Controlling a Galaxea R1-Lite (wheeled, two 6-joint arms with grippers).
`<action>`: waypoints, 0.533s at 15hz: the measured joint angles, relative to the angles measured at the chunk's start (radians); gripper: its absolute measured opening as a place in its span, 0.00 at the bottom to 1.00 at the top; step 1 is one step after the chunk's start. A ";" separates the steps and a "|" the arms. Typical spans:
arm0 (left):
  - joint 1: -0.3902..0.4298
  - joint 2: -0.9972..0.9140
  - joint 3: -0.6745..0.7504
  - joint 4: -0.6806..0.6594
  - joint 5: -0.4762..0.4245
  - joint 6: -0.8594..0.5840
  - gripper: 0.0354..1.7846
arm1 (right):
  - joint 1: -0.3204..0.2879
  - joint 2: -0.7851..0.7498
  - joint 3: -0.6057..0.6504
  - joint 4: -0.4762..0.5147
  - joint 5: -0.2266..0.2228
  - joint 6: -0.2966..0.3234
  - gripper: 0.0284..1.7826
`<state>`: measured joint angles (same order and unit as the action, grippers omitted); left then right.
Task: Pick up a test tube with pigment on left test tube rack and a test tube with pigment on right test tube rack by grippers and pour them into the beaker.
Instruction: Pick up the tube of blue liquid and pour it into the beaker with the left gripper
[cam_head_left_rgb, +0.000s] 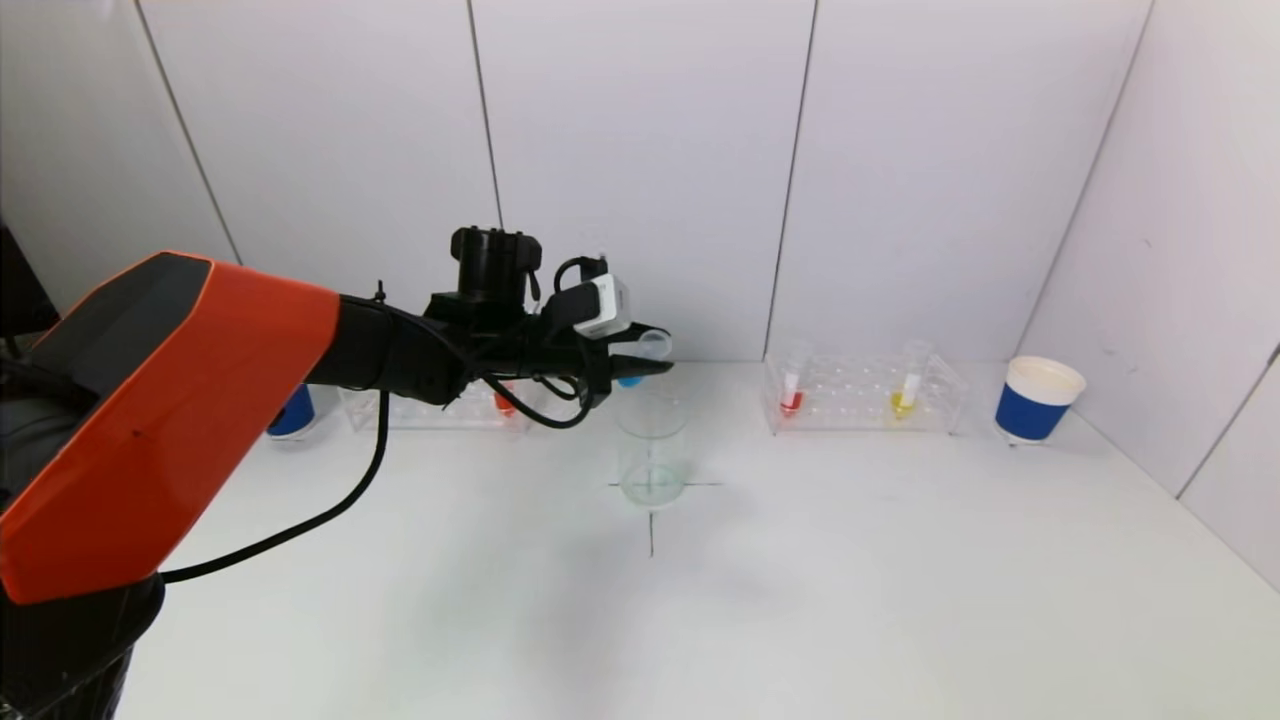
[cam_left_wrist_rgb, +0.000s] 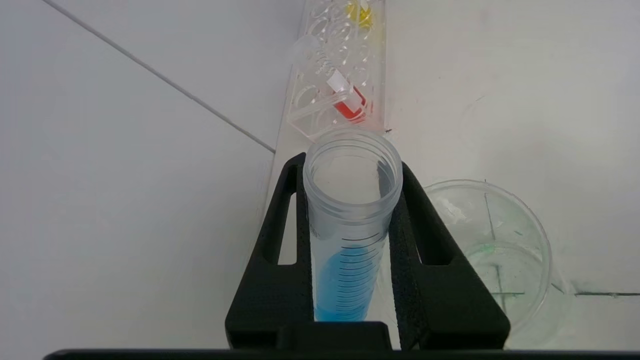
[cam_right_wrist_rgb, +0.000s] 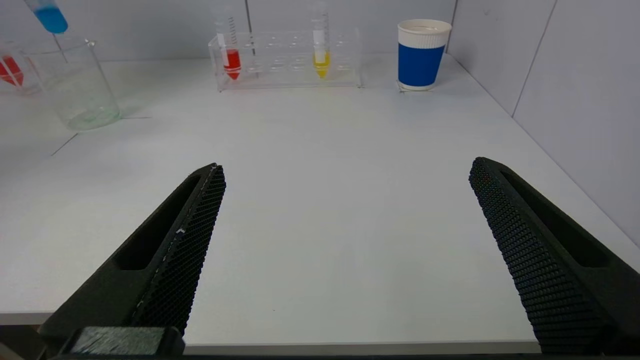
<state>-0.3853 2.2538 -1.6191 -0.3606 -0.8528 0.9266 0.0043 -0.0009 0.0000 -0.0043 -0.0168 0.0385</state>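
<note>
My left gripper (cam_head_left_rgb: 640, 366) is shut on a clear test tube (cam_head_left_rgb: 648, 352) with blue pigment. It holds the tube tilted just above the glass beaker (cam_head_left_rgb: 652, 450), which stands on a cross mark. In the left wrist view the tube (cam_left_wrist_rgb: 350, 225) sits between the black fingers (cam_left_wrist_rgb: 425, 235), mouth open and blue liquid low inside, with the beaker (cam_left_wrist_rgb: 492, 250) beside it. The left rack (cam_head_left_rgb: 430, 412) keeps an orange-red tube (cam_head_left_rgb: 505, 402). The right rack (cam_head_left_rgb: 865, 395) holds a red tube (cam_head_left_rgb: 791, 390) and a yellow tube (cam_head_left_rgb: 906, 393). My right gripper (cam_right_wrist_rgb: 347, 170) hangs open over the table's front edge, holding nothing.
A blue paper cup (cam_head_left_rgb: 1036, 400) stands right of the right rack, and another blue cup (cam_head_left_rgb: 292, 412) shows behind my left arm. White wall panels close off the back and the right side. The beaker's bottom has a faint greenish film.
</note>
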 joint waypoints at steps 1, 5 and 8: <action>0.000 0.004 0.001 -0.013 0.000 0.028 0.24 | 0.000 0.000 0.000 0.000 0.000 0.000 1.00; -0.001 0.009 0.010 -0.032 0.000 0.145 0.24 | 0.000 0.000 0.000 0.000 0.000 0.000 1.00; 0.000 0.007 0.033 -0.091 -0.010 0.228 0.24 | 0.000 0.000 0.000 0.000 0.000 0.000 1.00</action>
<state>-0.3849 2.2606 -1.5860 -0.4513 -0.8626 1.1549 0.0043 -0.0009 0.0000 -0.0043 -0.0168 0.0385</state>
